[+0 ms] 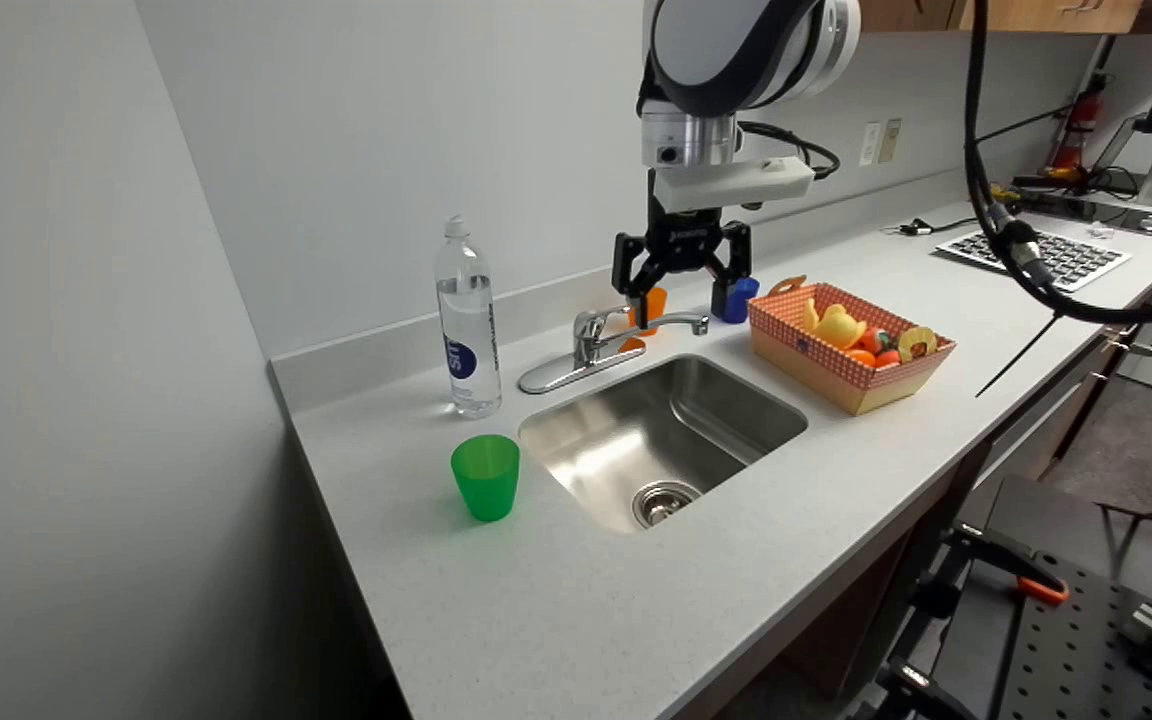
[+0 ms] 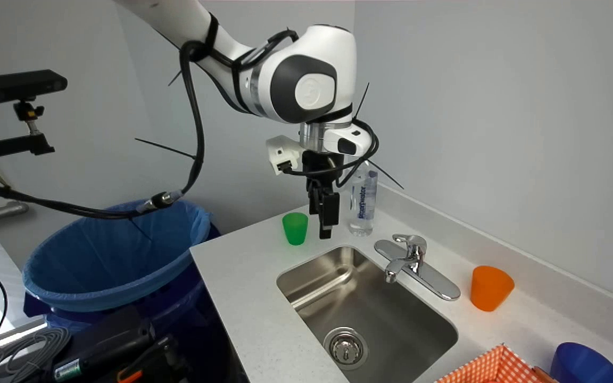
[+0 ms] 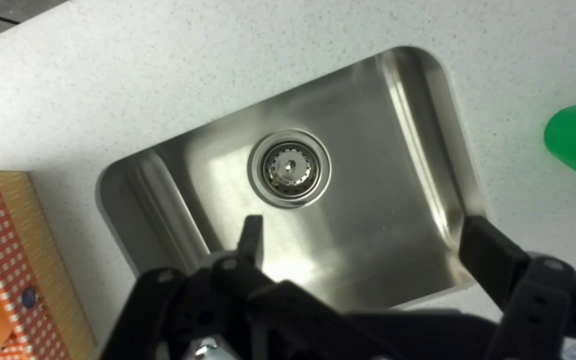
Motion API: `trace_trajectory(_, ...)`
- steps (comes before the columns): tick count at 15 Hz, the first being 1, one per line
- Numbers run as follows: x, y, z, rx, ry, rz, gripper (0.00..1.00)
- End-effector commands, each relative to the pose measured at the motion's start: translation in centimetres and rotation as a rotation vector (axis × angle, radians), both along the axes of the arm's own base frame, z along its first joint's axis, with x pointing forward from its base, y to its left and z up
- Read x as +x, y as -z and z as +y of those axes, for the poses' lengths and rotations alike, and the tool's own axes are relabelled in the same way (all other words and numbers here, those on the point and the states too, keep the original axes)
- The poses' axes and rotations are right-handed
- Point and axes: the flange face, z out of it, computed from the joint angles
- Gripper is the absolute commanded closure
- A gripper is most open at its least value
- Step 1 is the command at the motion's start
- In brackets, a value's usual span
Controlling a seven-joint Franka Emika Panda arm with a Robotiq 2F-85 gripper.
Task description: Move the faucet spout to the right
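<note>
The faucet spout [image 1: 678, 319] is a slim chrome tube jutting from a chrome base beside the sink. In an exterior view the spout [image 2: 396, 267] points out over the sink's edge. My gripper [image 1: 682, 308] is open and empty. In an exterior view the gripper [image 2: 326, 232] hangs higher than the faucet and apart from it. In the wrist view the open gripper [image 3: 363, 222] is over the sink, with nothing between the fingers. A small chrome part of the faucet [image 3: 209, 349] shows at the bottom there; the rest is hidden by the gripper.
The steel sink [image 1: 736, 462] is below the gripper. A clear water bottle [image 1: 471, 345] and a green cup [image 1: 487, 485] stand to one side. An orange cup [image 2: 490, 288], a blue cup [image 2: 583, 367] and a checkered basket of toy fruit [image 1: 816, 375] stand on the other.
</note>
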Motion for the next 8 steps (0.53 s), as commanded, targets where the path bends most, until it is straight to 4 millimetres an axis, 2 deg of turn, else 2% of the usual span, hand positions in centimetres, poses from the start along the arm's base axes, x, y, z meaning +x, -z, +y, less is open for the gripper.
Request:
trace_trajectory(1, 1.37, 0.22, -0.44, -0.010, 0.064, 0.017, 0.00)
trace_trajectory(2, 0.62, 0.74, -0.71, -0.003, 0.029, 0.012, 0.00)
trace_trajectory(8, 0.64, 1.05, -0.74, -0.003, 0.030, 0.018, 0.00)
